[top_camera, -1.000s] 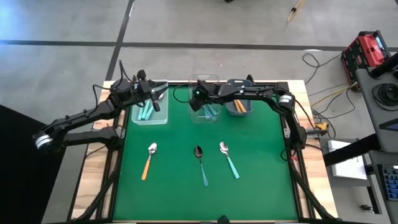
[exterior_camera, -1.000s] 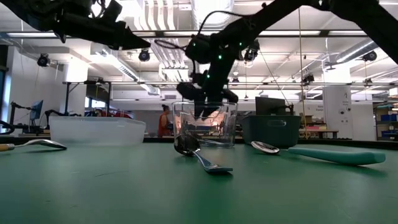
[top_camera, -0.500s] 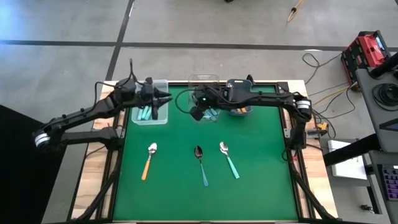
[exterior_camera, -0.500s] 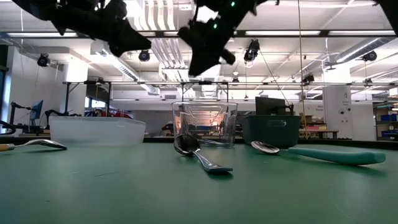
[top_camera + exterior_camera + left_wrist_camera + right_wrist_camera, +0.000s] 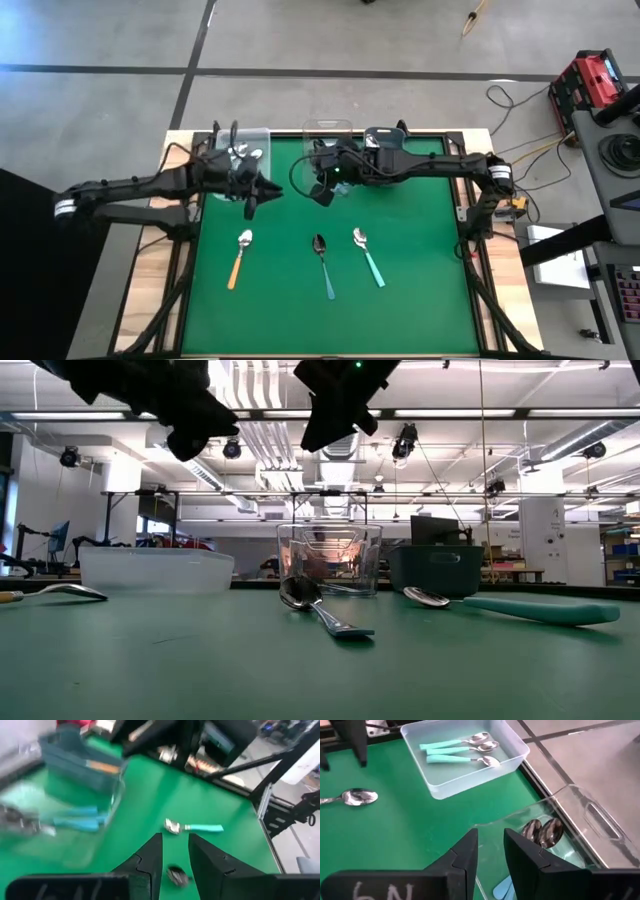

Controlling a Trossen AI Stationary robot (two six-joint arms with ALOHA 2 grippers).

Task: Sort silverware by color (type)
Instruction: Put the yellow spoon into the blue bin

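The left hand (image 5: pixel 250 189), its empty fingers slightly parted, hovers nearest the orange-handled metal spoon (image 5: pixel 239 258), which lies lengthwise just below it on the green surface (image 5: pixel 420 260).

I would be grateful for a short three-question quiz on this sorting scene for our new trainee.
1. True or false: exactly three spoons lie loose on the green mat.
2. Seen from above, what colour is the handle of the leftmost spoon on the mat? A) orange B) blue-teal C) mint
3. Fill in: in the right wrist view, the clear bin holds ___ mint-handled spoons.

Key: 1 true; 2 A; 3 three.
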